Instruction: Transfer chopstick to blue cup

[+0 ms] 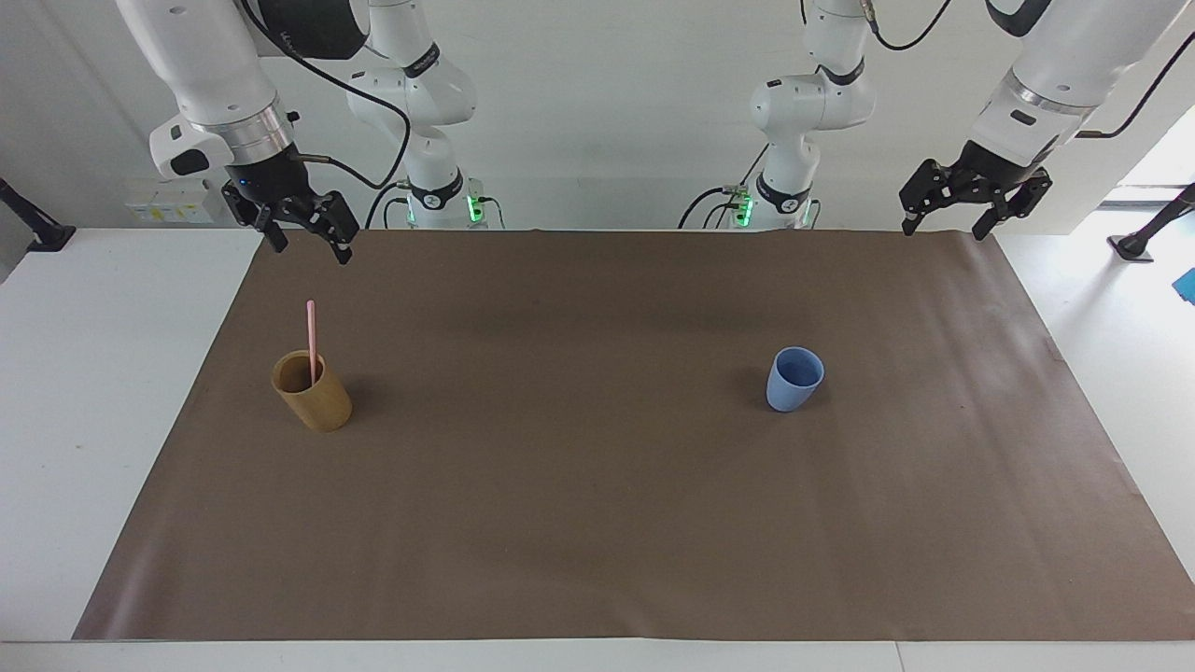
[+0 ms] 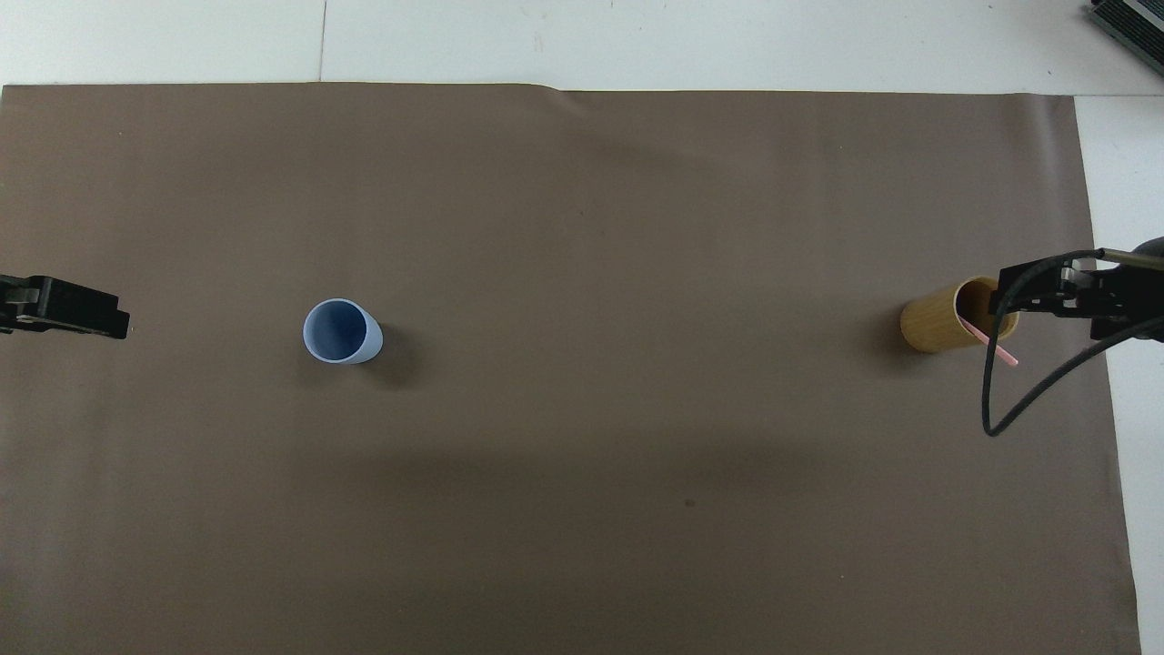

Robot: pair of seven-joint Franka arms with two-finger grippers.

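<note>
The pale-pink chopstick (image 1: pixel 311 334) (image 2: pixel 997 349) stands leaning in a tan bamboo holder (image 1: pixel 313 392) (image 2: pixel 932 318) toward the right arm's end of the mat. The blue cup (image 1: pixel 795 379) (image 2: pixel 341 332) stands upright and empty toward the left arm's end. My right gripper (image 1: pixel 311 245) (image 2: pixel 1011 297) hangs open in the air above the holder and the chopstick's top, touching neither. My left gripper (image 1: pixel 943 224) (image 2: pixel 91 314) hangs open over the mat's edge by its own base, well apart from the blue cup, holding nothing.
A brown mat (image 1: pixel 597 485) (image 2: pixel 582 509) covers most of the white table (image 1: pixel 93 392). A black cable (image 2: pixel 1018 400) loops down from the right wrist beside the holder.
</note>
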